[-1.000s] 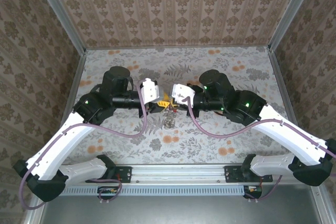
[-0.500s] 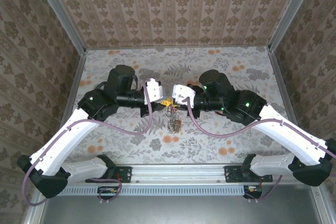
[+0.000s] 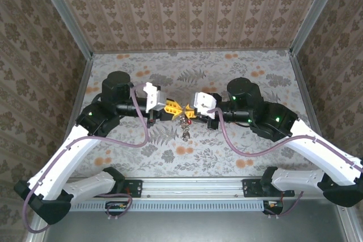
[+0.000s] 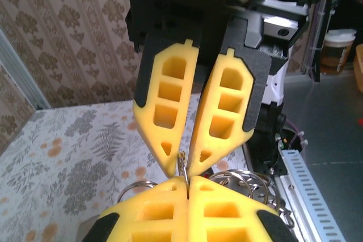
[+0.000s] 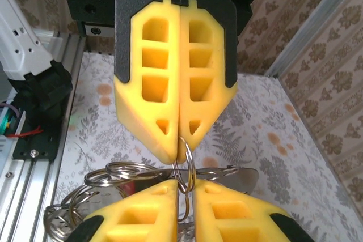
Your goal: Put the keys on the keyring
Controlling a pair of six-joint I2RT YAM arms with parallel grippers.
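Observation:
My two grippers meet tip to tip above the middle of the table. The left gripper [image 3: 174, 109] [image 4: 188, 181] is shut, its yellow pads pinching a small metal split ring, the keyring [image 5: 188, 165] [image 4: 182, 165]. The right gripper [image 3: 188, 110] [image 5: 185, 189] faces it with its jaws slightly parted, and the ring reaches into that gap. A bunch of more rings [image 5: 122, 171] and the keys [image 3: 185, 128] hangs below the fingertips, with a bit of red in it. A flat silvery blade [image 5: 249, 177] lies across behind the right fingers.
The floral table [image 3: 238, 157] is walled by patterned panels with metal corner posts [image 3: 79, 38]. Purple-grey cables [image 3: 142, 140] loop off both arms. The arm bases and a metal rail [image 3: 187, 185] run along the near edge.
Both wrists have drawn apart and now lie in one line, fingertips still together. The left jaws finished closing. The right jaws have parted slightly. The bunch still hangs beneath.

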